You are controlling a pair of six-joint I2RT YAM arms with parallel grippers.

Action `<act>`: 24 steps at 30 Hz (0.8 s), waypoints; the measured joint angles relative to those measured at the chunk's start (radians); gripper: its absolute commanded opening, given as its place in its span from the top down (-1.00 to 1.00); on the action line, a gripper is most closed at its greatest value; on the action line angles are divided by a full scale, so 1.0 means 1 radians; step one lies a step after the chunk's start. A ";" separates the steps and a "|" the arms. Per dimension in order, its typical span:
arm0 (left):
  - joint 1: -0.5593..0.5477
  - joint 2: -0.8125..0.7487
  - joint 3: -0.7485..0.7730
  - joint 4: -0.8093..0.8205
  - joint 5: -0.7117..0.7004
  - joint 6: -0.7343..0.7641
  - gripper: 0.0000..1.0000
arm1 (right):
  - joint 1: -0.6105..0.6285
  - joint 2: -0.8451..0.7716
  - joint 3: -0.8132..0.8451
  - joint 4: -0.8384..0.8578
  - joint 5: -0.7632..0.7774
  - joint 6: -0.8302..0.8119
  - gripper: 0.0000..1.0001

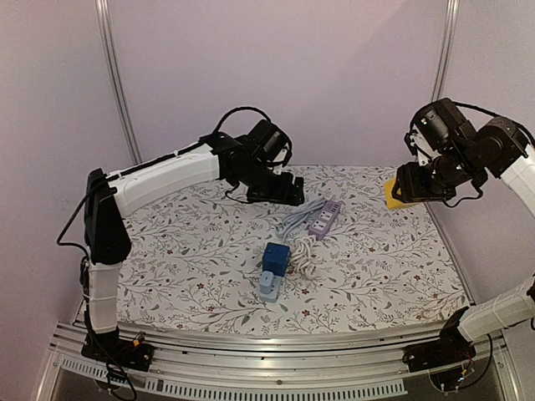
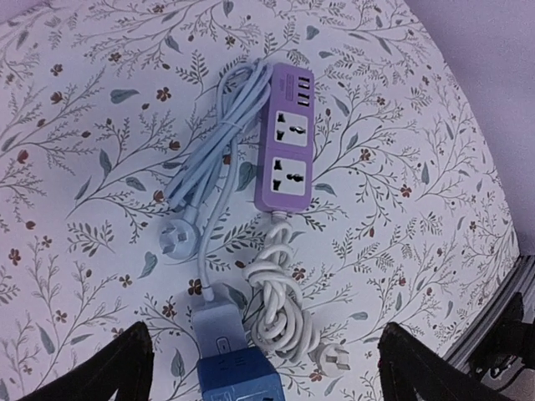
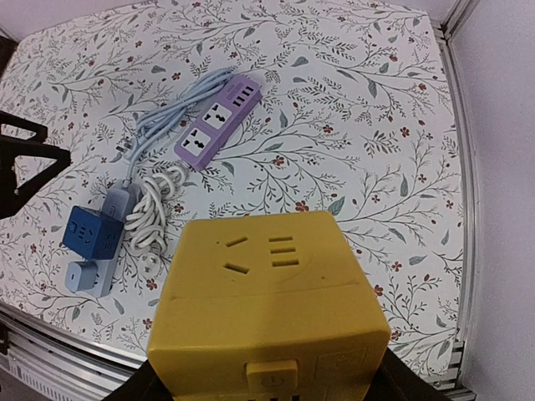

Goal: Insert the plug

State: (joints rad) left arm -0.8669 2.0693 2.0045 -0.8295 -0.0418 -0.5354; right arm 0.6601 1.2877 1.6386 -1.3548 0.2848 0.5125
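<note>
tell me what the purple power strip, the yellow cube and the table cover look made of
The purple power strip: likely moulded hard plastic, smooth with slight sheen, crisp socket cutouts. The yellow cube: probably plastic too, matte, with sharp moulded slots. The table cover: printed floral cloth or vinyl, flat and dull; cannot tell which.

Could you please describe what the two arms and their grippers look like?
Both arms match: the left arm and right arm have white rounded link covers between black joints on black bases. The left gripper and right gripper are black, with dark wedge-shaped fingers. Thin black cables loop outside the wrists. No markings are legible.
</note>
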 measured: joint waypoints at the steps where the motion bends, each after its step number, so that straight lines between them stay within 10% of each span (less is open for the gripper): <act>1: -0.003 0.040 0.034 -0.001 0.006 0.003 -0.83 | 0.000 -0.015 -0.005 0.000 0.000 0.018 1.00; 24: -0.051 0.518 0.377 0.097 0.030 0.091 -0.54 | 0.000 -0.089 -0.148 -0.007 -0.176 0.272 1.00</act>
State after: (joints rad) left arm -0.9184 2.5877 2.3817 -0.7322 -0.0116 -0.4442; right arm 0.6601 1.1992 1.4902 -1.3621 0.1085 0.7845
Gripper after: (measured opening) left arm 0.786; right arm 0.628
